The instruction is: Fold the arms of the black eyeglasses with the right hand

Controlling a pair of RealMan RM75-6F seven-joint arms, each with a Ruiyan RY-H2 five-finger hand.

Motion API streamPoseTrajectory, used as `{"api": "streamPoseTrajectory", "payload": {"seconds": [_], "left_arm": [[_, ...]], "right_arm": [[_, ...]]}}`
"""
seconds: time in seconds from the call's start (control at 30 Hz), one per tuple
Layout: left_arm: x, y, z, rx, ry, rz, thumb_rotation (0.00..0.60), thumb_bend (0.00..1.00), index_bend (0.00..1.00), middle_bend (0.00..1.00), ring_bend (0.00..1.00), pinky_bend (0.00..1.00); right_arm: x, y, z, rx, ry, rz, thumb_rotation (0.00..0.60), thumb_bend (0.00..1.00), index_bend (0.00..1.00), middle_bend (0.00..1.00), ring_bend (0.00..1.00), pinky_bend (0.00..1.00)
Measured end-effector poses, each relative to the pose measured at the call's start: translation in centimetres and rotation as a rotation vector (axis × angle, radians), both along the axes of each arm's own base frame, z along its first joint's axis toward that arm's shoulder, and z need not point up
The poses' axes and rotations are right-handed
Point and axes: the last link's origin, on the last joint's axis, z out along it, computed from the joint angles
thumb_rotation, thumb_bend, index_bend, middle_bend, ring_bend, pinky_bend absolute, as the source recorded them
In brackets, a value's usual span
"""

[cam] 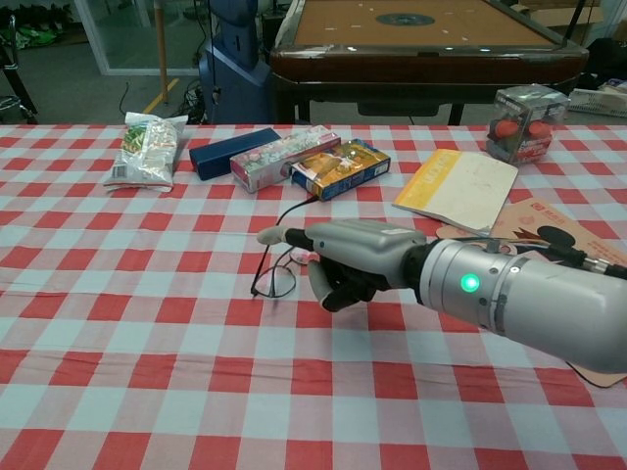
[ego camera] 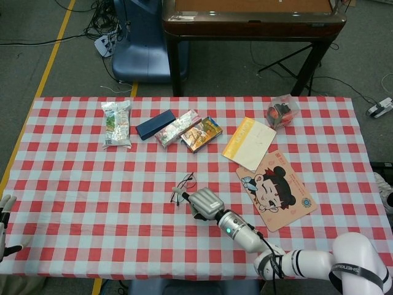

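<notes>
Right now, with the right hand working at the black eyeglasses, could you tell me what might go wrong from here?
The right hand sits against the black eyeglasses, with one temple arm sticking up behind its fingers. A sideways push could slide the frame across the checked tablecloth rather than fold it. The curled fingers lie close to the lenses, so pressing down might bend the thin frame. In the head view the hand hides part of the glasses, so contact is hard to judge.

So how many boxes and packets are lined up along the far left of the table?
4: snack bag furthest left, then dark blue case, pink packet, and orange box.
</notes>
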Motion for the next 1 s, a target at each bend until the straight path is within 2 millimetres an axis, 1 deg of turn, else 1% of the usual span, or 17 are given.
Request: {"api": "streamPoseTrajectory", "payload": {"seconds": [0.23,1.0], "left_arm": [[-0.2,0.0,0.1,0.003,0.001,0.007,0.600,0.16,0.00,0.00,0.00,0.00],[-0.5,-0.3,0.1,0.003,-0.001,0.017,0.600,0.16,0.00,0.00,0.00,0.00]], "right_arm": [[-0.3,-0.7,-0.6,0.014,0.000,-0.039,0.600,1.00,0.00,1.00,1.00,1.00],[-1.1,-2.0,-2.4,0.090,0.012,-0.149,0.600,1.00,0.00,1.00,1.00,1.00]]}}
